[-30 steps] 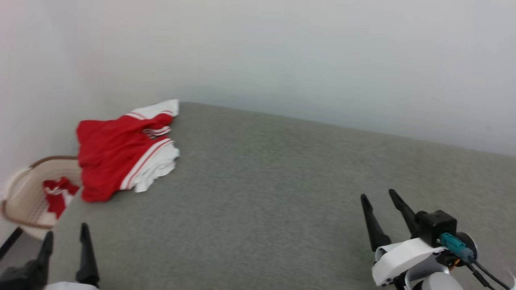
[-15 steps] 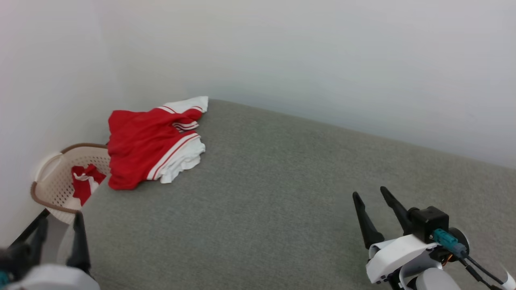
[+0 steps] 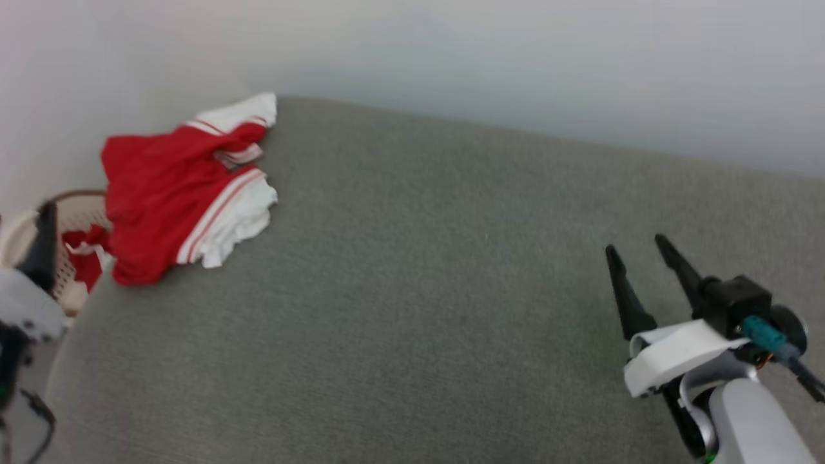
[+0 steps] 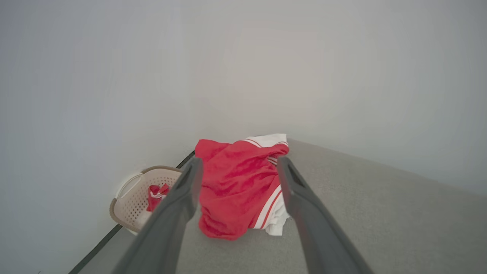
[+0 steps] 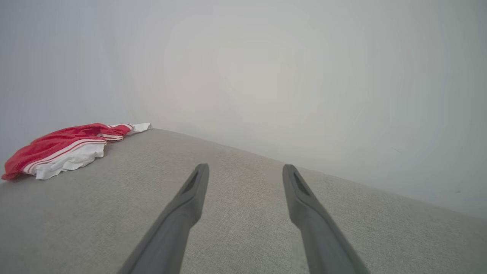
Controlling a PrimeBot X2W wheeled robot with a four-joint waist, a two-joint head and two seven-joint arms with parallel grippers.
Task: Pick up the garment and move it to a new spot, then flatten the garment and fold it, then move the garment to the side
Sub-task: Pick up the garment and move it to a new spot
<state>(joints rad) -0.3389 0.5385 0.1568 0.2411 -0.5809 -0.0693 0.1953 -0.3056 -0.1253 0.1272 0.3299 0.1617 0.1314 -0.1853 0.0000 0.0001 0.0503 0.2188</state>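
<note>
Head camera swung since the earlier frame, so the whole scene slid in view; garment [image 3: 161,206] kept the same place against the basket [image 3: 80,196] and wall [image 3: 515,58]. Left gripper [image 4: 239,161] did move: it had been low, below the basket, and now sat up at the left edge of the head view, one dark finger [image 3: 44,245] overlapping the basket rim. Right gripper [image 3: 635,246] also sat higher in that view. Garment lay crumpled at the far left corner of the grey fabric surface [image 3: 412,303], up against the wall, red side mostly up, white striped sleeves bunched on its right and far ends. Its near left edge reached the surface's edge, just beside the beige perforated basket standing lower, off the surface. Small red-and-white cloth [image 4: 156,194] lay inside the basket. Left wrist view had the garment framed between the two fingers, ahead of them, not touching. Left jaws were spread wide, holding nothing. Right jaws were also spread wide and empty, hovering over bare grey fabric, well apart from the garment. Head view was motion-blurred.
</note>
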